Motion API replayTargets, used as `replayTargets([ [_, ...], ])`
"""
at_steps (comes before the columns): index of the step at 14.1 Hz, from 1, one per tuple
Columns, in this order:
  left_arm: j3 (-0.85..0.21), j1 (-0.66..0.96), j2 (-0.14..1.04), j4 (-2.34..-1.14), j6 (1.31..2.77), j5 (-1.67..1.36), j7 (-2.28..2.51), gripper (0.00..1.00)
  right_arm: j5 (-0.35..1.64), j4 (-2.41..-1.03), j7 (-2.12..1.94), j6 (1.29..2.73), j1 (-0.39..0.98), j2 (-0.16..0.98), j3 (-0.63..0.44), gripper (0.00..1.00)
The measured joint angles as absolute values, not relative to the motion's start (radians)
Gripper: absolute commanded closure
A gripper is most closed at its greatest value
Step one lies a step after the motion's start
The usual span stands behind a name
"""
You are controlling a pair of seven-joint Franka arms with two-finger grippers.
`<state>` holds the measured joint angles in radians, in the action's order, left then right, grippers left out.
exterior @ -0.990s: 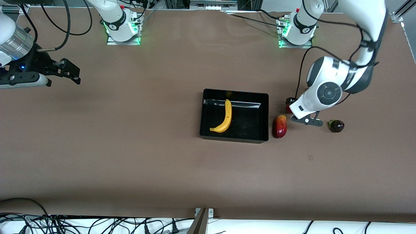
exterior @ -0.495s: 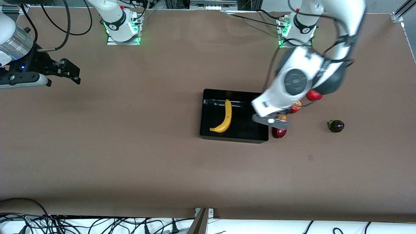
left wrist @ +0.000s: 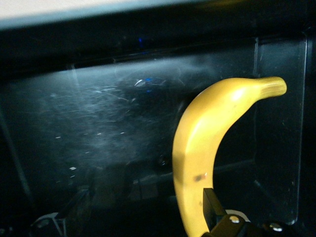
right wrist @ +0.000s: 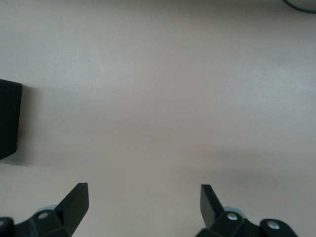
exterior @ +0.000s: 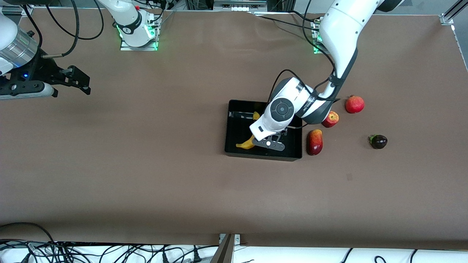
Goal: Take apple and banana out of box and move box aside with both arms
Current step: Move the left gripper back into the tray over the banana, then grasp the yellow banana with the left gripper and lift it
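Left gripper (exterior: 270,143) down in box (exterior: 234,150), fingers apart, empty; banana (left wrist: 207,153) on box floor, just beside one finger (left wrist: 213,206) (other hidden). Right gripper (right wrist: 143,205) waits apart, fingers spread.

Glossy black plastic box (exterior: 296,109) with a scuffed, scratched floor, smooth waxy banana (left wrist: 207,148), shiny-skinned apple (exterior: 331,119), matt brown table covering (exterior: 146,175), glossy white arm shells
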<state>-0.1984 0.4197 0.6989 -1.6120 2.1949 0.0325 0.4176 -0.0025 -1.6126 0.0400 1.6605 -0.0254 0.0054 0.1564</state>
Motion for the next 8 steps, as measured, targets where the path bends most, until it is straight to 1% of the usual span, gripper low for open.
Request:
replayTargets([
  [3,-0.198,0.447,0.715,-1.654,2.295,0.033,0.455,0.00,-0.003,-1.613,0.040,1.660,-0.025,0.005,0.156,0.00],
  [4,-0.198,0.450,0.717,-1.669,2.316,0.033,0.458,0.22,-0.003,-1.613,0.040,1.660,-0.025,0.005,0.156,0.00],
  [5,-0.198,0.450,0.718,-1.679,2.324,0.033,0.458,0.55,-0.003,-1.613,0.040,1.660,-0.025,0.005,0.156,0.00],
  [6,-0.196,0.449,0.719,-1.683,2.327,0.033,0.457,0.76,-0.003,-1.613,0.040,1.660,-0.025,0.005,0.156,0.00],
  [7,-0.195,0.448,0.719,-1.683,2.329,0.033,0.457,0.93,-0.003,-1.613,0.040,1.660,-0.025,0.005,0.156,0.00],
  [8,-0.195,0.447,0.719,-1.683,2.330,0.033,0.457,1.00,-0.003,-1.613,0.040,1.660,-0.025,0.005,0.156,0.00],
])
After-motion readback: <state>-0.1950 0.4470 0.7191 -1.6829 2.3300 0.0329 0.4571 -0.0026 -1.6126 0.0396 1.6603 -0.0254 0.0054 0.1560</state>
